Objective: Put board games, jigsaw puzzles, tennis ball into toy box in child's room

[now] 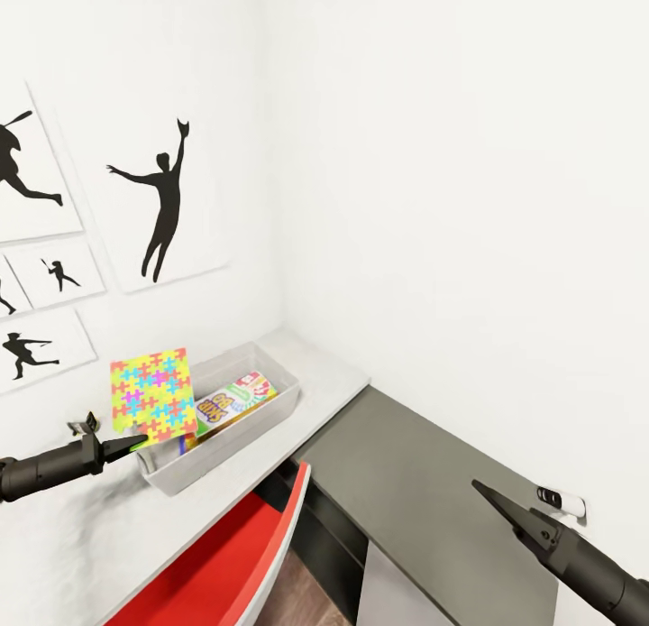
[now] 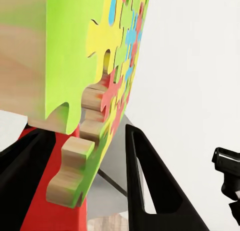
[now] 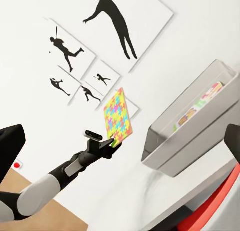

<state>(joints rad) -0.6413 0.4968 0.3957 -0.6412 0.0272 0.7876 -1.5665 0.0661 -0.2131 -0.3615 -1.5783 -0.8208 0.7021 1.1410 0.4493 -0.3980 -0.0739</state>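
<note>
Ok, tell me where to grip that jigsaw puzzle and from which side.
Grip the jigsaw puzzle by its thin lower edge, coming from the side away from the toy box: it stands upright, so its flat faces suit pinching. The left end effector holds it just so.

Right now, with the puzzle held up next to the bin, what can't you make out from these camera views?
- Toy box contents: head view, the near wall and the held jigsaw puzzle hide all but one game box.
- Game box lettering: too small to read in the right wrist view.
- Right pincer: head view, the fingers overlap, so open or shut cannot be told.
- Left wrist view: the puzzle blocks most of the scene.
</note>
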